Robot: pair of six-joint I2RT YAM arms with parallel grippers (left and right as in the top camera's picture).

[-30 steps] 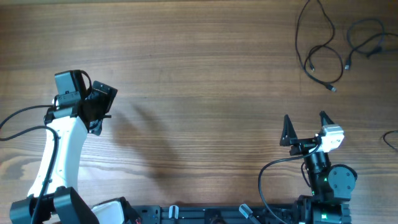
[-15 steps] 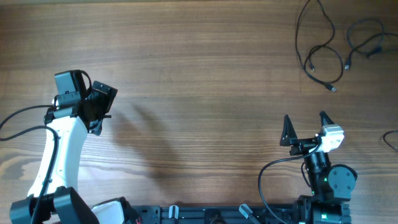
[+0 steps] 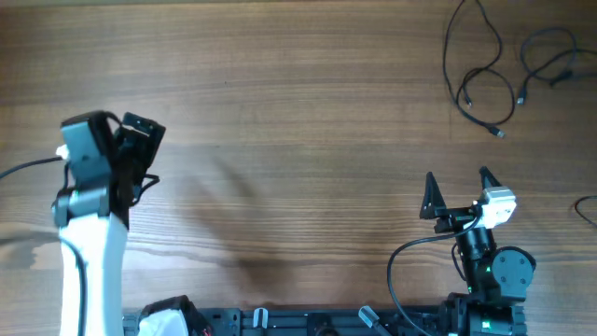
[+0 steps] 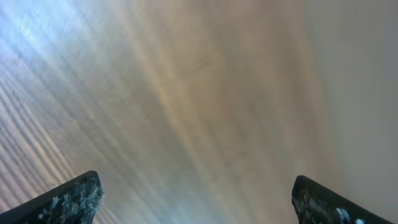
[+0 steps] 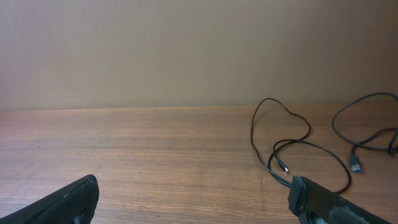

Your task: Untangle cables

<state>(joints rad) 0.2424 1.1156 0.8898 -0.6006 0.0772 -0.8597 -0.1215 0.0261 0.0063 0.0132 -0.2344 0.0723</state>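
On grained wooden table [image 3: 298, 112], thin black looped cables [image 3: 489, 69]

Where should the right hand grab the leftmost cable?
I'd take the leftmost cable on its tail just behind the plug, nearest the right hand. Come straight down, jaws across the strand: it lies flat there, apart from the neighbouring cable.

Cables [image 3: 492, 68] lie on the table's [image 3: 308, 84] far right, beyond the right arm [image 3: 476, 247]

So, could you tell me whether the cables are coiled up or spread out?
Spread out: the cables lie as loose, open loops on the table, plug ends free.
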